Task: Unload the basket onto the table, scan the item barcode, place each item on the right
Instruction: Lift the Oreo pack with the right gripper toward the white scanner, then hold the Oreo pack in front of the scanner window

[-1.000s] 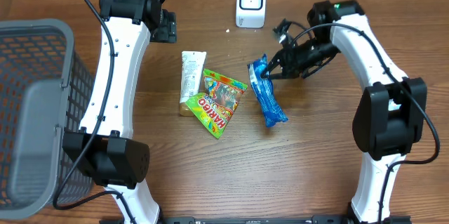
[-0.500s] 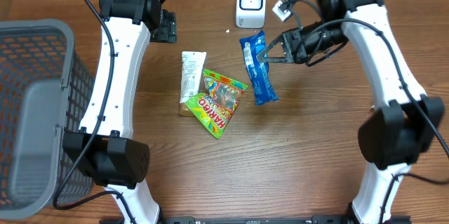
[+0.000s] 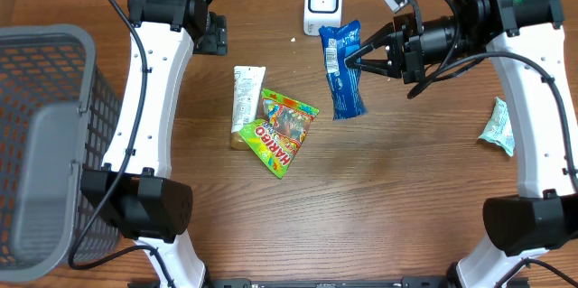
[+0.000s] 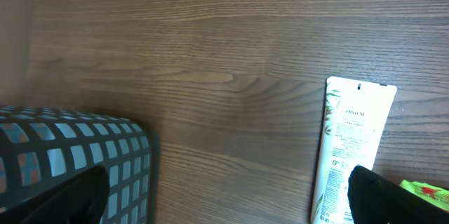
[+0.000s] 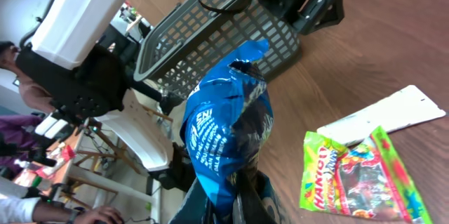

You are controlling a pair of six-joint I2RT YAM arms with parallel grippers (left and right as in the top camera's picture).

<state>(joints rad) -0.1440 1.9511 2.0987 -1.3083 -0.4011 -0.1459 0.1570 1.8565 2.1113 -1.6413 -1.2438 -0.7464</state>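
Gripping the blue packet (image 3: 343,76) near its upper end, the right claw (image 3: 357,53) is clenching it between its 2 fingers and holding it off the table (image 3: 379,207). The packet is hanging down and away from the fingertips, and its long body is tilting slightly. A white printed panel is showing on the packet just beside the pinch point, and it is the barcode. The white scanner (image 3: 322,4) is standing just beyond the packet's top corner, close to the right claw's tips on their far-left side. From above I cannot tell whether packet and scanner are touching.

In the right wrist view the packet is rising crumpled straight out of the fingers, with the grey basket (image 3: 45,44) lying far beyond it.

The left claw (image 3: 215,35) is hanging released, its fingers spread wide and grasping nothing. A white tube (image 3: 247,97) is lying flat on the table just below and to one side of it. A green Haribo bag (image 3: 282,130) is lying against that tube's right edge. A pale green packet (image 3: 498,127) is lying well behind the right claw, near the table's right edge.
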